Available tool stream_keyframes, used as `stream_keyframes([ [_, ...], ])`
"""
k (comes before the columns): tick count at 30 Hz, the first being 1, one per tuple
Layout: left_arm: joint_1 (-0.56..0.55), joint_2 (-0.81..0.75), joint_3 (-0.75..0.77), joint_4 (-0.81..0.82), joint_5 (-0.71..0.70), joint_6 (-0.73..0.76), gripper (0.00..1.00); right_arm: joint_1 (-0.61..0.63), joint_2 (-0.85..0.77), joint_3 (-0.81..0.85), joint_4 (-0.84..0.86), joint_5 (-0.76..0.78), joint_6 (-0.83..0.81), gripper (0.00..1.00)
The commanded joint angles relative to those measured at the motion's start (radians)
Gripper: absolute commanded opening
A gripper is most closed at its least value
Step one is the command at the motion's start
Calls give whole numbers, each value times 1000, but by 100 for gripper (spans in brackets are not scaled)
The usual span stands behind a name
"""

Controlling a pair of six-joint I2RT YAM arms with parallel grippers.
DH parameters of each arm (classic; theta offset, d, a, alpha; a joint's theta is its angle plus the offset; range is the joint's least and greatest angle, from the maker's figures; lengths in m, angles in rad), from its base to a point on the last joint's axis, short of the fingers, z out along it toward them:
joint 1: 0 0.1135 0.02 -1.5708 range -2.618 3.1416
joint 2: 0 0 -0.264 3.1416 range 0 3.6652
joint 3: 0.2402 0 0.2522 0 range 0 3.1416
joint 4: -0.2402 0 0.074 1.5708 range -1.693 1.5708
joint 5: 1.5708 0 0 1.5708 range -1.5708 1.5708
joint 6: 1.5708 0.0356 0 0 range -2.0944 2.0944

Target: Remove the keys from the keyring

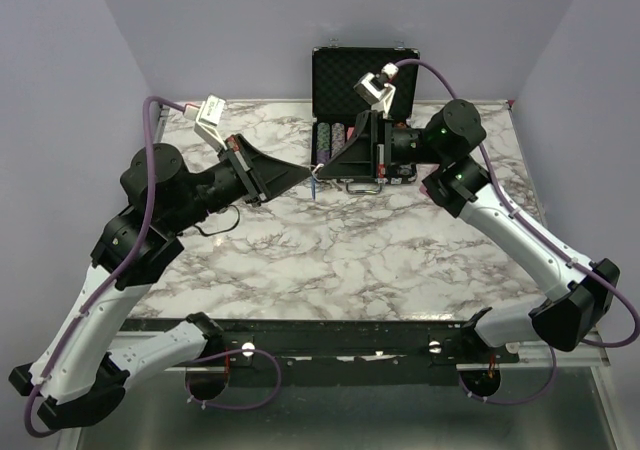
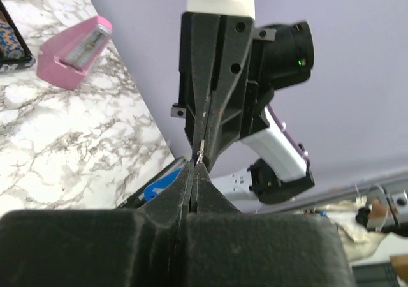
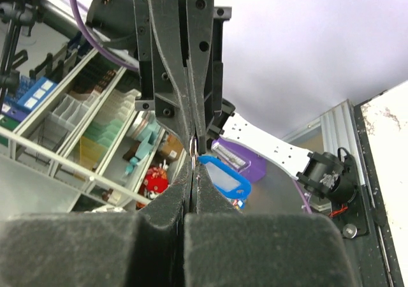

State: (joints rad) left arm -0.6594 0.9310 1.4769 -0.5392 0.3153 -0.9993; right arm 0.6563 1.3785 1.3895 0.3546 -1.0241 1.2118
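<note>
One blue key (image 3: 223, 178) hangs from a thin silvery ring (image 2: 201, 148). The ring sits just where two sets of tips meet, in the air above the middle of the table (image 1: 300, 260). The left gripper (image 1: 303, 175) comes in from the left and the right gripper (image 1: 326, 170) from the right, nose to nose on one near-level line. Neither arm is nearer than the other; both are at the ring.

Each has its jaws pressed together, and as far as the wrist views show, each nips a bit of the wire. Only a sliver of metal shows between the black tips, so I cannot tell how much of the ring either one holds.

The key dangles below that line, edge-on from above, clear of the fingers and of the table. My reading is that the next move turns on this — the ring lies along the line between the grippers and the key hangs across it. The key would have to be worked round the coil, not tugged straight off, and a slip at either tip would drop the lot.

The table is white marble-patterned. At its far edge an open black case (image 1: 365, 70) stands behind the right gripper, with a pink wedge (image 2: 73, 51) near it. Lilac walls close the scene in, and shelves of bins (image 3: 83, 121) lie beyond the table.
</note>
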Motion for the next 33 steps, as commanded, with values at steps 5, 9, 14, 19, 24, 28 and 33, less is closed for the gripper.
stream_keyframes([
  [5,-74,-61,-82,177,-298,-142,0,-3,-39,-23,-40,110,-41,1],
  [9,-121,-69,-93,206,-433,-156,0,0,-42,-43,-16,127,-31,1],
  [14,-146,-38,-63,231,-509,-164,0,5,-44,-55,4,144,-18,1],
  [19,-155,-1,-23,225,-489,-130,0,3,-50,-55,-2,145,-26,1],
  [24,-155,5,-13,211,-484,-101,0,6,-65,-63,-39,154,-55,1],
  [28,-155,11,14,174,-489,-65,0,5,-75,-63,-89,156,-93,1],
  [33,-155,11,55,99,-522,-16,0,3,-81,-47,-172,170,-155,1],
])
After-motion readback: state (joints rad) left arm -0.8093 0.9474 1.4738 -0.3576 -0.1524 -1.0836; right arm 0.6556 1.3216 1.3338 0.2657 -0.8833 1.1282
